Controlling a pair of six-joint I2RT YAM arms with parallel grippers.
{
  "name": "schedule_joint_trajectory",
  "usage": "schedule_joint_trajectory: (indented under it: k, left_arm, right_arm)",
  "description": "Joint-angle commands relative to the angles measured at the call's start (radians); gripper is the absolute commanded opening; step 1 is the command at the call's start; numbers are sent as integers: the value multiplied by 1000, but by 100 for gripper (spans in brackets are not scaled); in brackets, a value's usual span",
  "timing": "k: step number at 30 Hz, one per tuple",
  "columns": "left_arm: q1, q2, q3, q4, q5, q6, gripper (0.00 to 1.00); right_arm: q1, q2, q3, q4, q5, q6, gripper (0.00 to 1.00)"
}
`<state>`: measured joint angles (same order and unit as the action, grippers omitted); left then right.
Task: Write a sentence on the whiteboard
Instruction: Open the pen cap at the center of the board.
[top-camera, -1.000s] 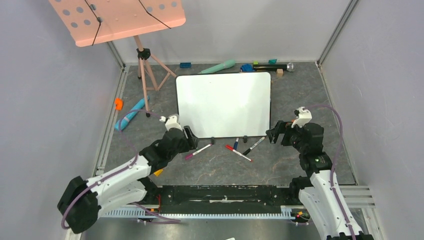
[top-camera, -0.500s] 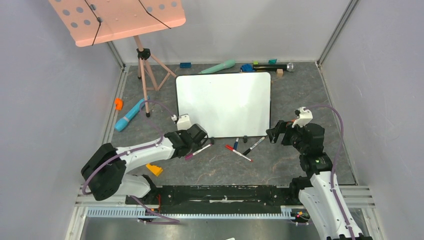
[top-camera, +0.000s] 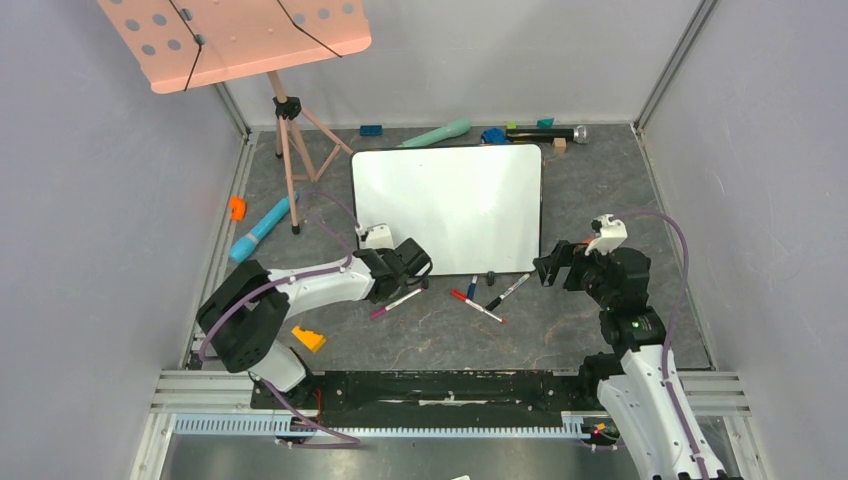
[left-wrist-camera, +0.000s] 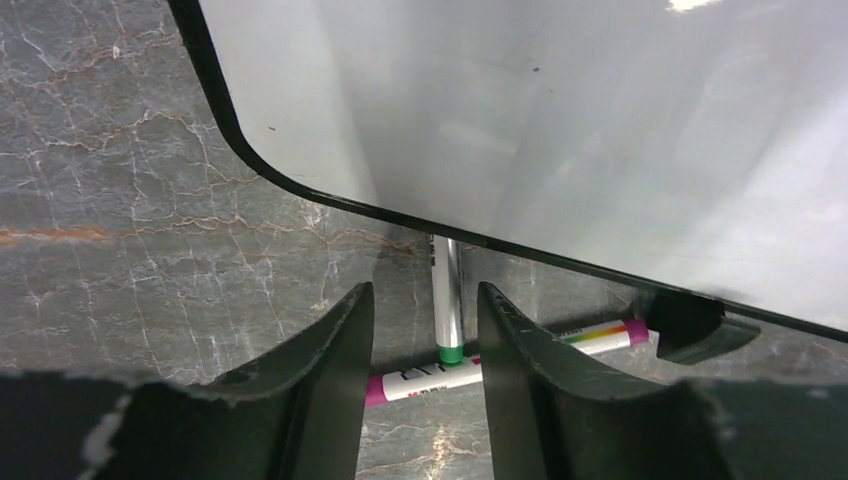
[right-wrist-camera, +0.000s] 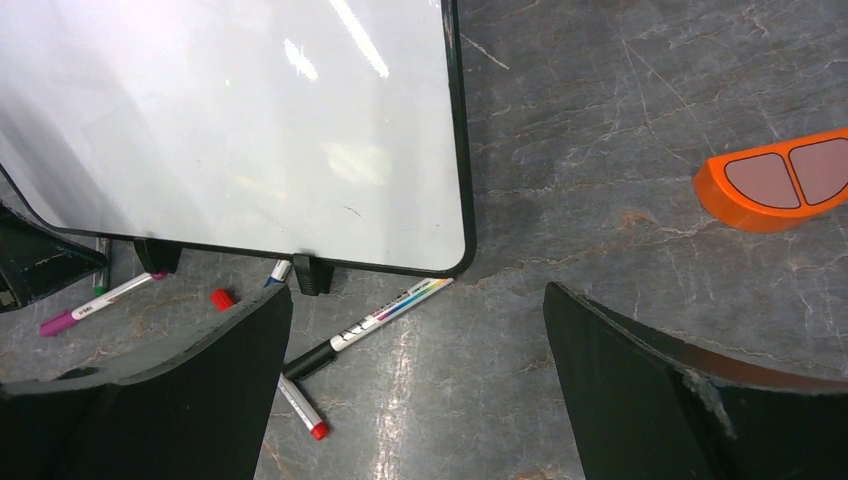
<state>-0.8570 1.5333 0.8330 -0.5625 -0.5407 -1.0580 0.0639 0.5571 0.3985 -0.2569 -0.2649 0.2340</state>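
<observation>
The whiteboard (top-camera: 447, 207) stands mid-table with a blank white face; the sentence is out of view. My left gripper (top-camera: 420, 262) hovers low at the board's near-left corner (left-wrist-camera: 240, 140). In the left wrist view this gripper (left-wrist-camera: 424, 292) is open, its jaws straddling a green-capped marker (left-wrist-camera: 447, 310) without touching it. That marker pokes out from under the board's edge, and its tip rests against a pink marker (left-wrist-camera: 430, 378). My right gripper (top-camera: 548, 268) stays wide open and empty beside the board's near-right corner (right-wrist-camera: 462, 250).
Pink (top-camera: 397, 302), blue (top-camera: 472, 288), red (top-camera: 477, 306) and black (top-camera: 508, 292) markers lie along the board's near edge. A pink music stand (top-camera: 235, 35) stands back left. Also here: a teal cylinder (top-camera: 262, 228), a yellow wedge (top-camera: 309, 339), and toys (top-camera: 437, 133) by the back wall.
My left gripper has turned and lowered at the board's near-left corner, its jaws narrowing on the way. The right arm has not moved.
</observation>
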Motion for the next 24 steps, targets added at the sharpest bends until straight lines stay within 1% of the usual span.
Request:
schedule_joint_trajectory:
  k: [1,5,7,8,13,17,20,23,24]
  left_arm:
    - [12,47,66,-96,-48,-89,47]
    - [30,47,52,-114,-37,-142,44]
    - [57,44,25,-102,-3,-159,42]
    - [74,38,10,-87,18,-160,40]
    - [108,-19,-58,-71,30,-207,20]
    - [140,-98,-134,-67,30,-275,15]
    - [144,-176,-184,-116,-5,-369,7]
    - [155,-260,-230,-140,-31,-421,2]
    - [156,-280,-236,-151,-43,-432,2]
  right_arm:
    - [5,-26,44,16,21,-8,98]
    - [4,-25,47,11,19,-9,98]
    - [5,-25,52,9,21,-11,98]
    - [5,-23,55,6,20,-12,98]
    - [6,-10,69,8,11,-12,98]
    - [6,-7,78,11,6,-9,98]
    - [5,-9,82,11,1,-7,98]
    - [5,-11,83,10,-2,-7,98]
    - [6,-11,82,11,-3,-5,98]
